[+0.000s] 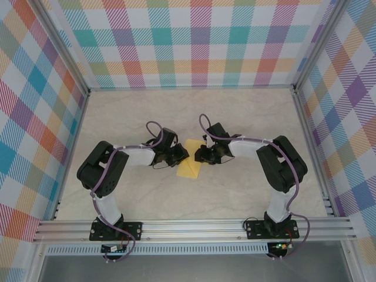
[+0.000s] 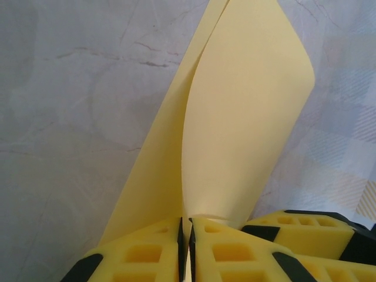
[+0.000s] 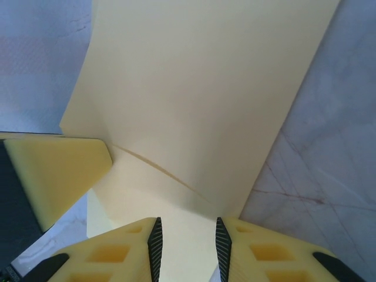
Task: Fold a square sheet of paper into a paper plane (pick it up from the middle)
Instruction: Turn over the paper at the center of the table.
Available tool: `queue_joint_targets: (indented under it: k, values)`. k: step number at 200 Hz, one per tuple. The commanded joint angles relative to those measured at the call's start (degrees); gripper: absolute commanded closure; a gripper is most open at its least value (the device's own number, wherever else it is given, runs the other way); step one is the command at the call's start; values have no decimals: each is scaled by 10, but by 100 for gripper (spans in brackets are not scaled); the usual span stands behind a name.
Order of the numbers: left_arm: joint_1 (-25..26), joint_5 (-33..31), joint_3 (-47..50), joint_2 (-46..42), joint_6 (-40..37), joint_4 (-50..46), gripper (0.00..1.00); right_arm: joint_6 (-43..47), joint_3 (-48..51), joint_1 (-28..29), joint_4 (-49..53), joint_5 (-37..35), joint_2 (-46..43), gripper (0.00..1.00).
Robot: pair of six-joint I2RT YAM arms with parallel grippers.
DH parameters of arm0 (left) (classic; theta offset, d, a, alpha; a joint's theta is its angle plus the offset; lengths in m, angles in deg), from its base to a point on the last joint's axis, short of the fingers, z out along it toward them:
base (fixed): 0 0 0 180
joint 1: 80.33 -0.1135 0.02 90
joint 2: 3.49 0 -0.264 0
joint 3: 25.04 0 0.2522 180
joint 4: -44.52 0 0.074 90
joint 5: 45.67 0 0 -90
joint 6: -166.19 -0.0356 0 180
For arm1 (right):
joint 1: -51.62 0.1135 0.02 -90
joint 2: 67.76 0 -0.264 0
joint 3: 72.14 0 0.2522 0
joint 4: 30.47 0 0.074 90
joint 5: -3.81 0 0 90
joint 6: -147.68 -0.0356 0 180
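The square sheet of paper [image 1: 190,169], plain yellow, lies at the table's middle between my two grippers. Part of it is lifted and curled over itself [image 2: 247,117]. My left gripper [image 2: 187,228] is shut on the sheet's left side, its yellow fingers almost touching with the paper pinched between them. In the top view the left gripper [image 1: 183,154] and the right gripper [image 1: 199,155] face each other across the sheet. My right gripper [image 3: 188,238] stands open with the paper [image 3: 200,88] lying in the gap between its ribbed pads. A shallow crease crosses the sheet there.
The marble-patterned table [image 1: 247,111] is walled by checked panels [image 1: 194,41] at the back and on both sides. An aluminium rail [image 1: 194,228] runs along the near edge. One finger of the left gripper [image 3: 59,170] sits close to the right gripper's jaws.
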Motion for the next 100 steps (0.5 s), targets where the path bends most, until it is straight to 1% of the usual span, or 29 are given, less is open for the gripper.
queue_joint_targets:
  k: [1, 31, 48, 63, 76, 90, 100]
  values:
    - [6, -9, 16, -29, -18, 18, 88, -9, 0, -12, -7, 16, -45, 67]
    - [6, -29, 17, -62, -39, 1, 95, -19, 15, -27, -5, 5, -93, 64]
    - [5, -51, 2, -92, -74, -53, 97, -19, 27, -37, 3, -18, -133, 64]
    - [5, -88, -28, -129, -120, -137, 97, -9, 29, -40, 32, -68, -167, 62]
    - [6, -137, -66, -160, -170, -231, 97, -2, 31, -43, 56, -116, -194, 60]
    - [7, -207, -119, -187, -218, -344, 97, 3, 34, -44, 79, -168, -218, 52]
    - [8, -253, -153, -199, -248, -403, 97, 8, 36, -46, 91, -199, -234, 46]
